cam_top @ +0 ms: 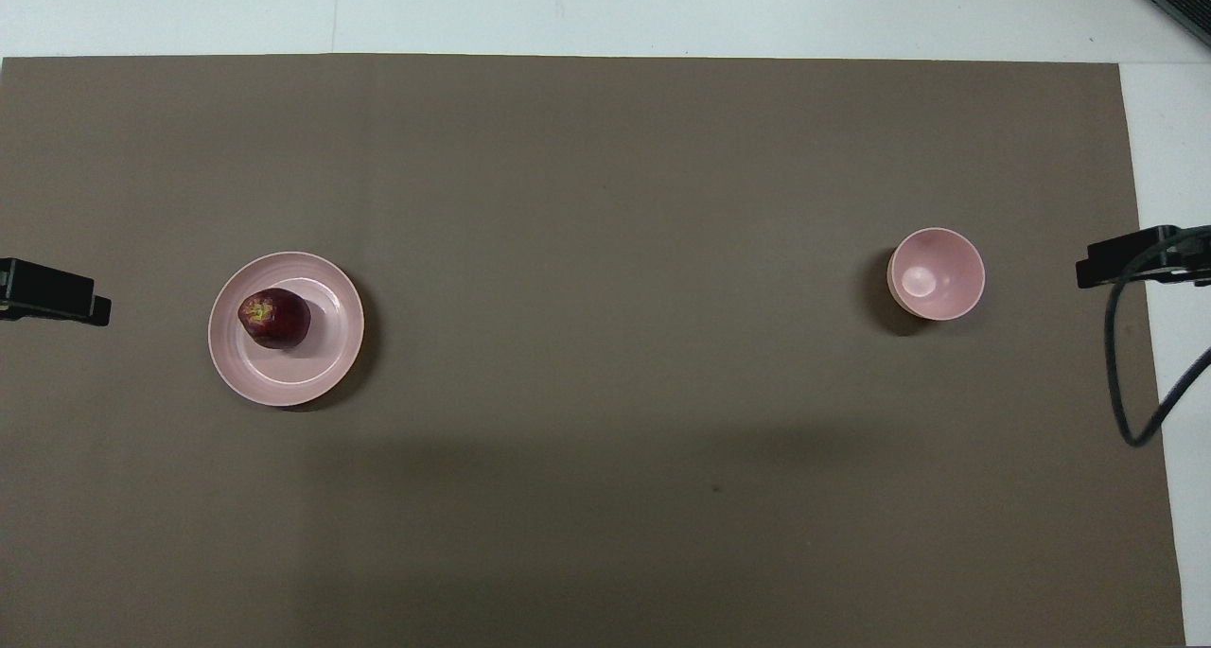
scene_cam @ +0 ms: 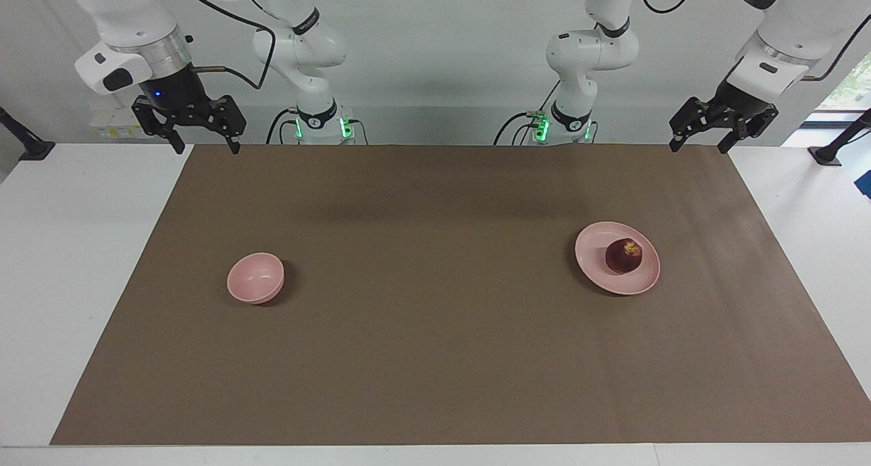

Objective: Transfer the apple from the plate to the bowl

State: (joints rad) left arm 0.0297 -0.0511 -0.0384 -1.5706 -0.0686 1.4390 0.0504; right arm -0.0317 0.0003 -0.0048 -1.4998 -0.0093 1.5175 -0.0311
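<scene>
While both arms wait raised near their own end of the table (scene_cam: 81, 282), we see the left gripper (scene_cam: 701, 141) with its jaws released and holding nothing, up by the middle of the brown mat's edge at its side, and the right gripper (scene_cam: 204, 143) likewise released and empty by the middle of the mat's edge at its side. Farther out, the apple (scene_cam: 624, 256) sits on the plate (scene_cam: 592, 255) toward the left arm's end, well apart from the bowl (scene_cam: 255, 277), which stands empty toward the right arm's end. We judge the task not yet begun: the next move calls for the left arm to descend over the apple and close around it. We find no brand, label or writing to read.
</scene>
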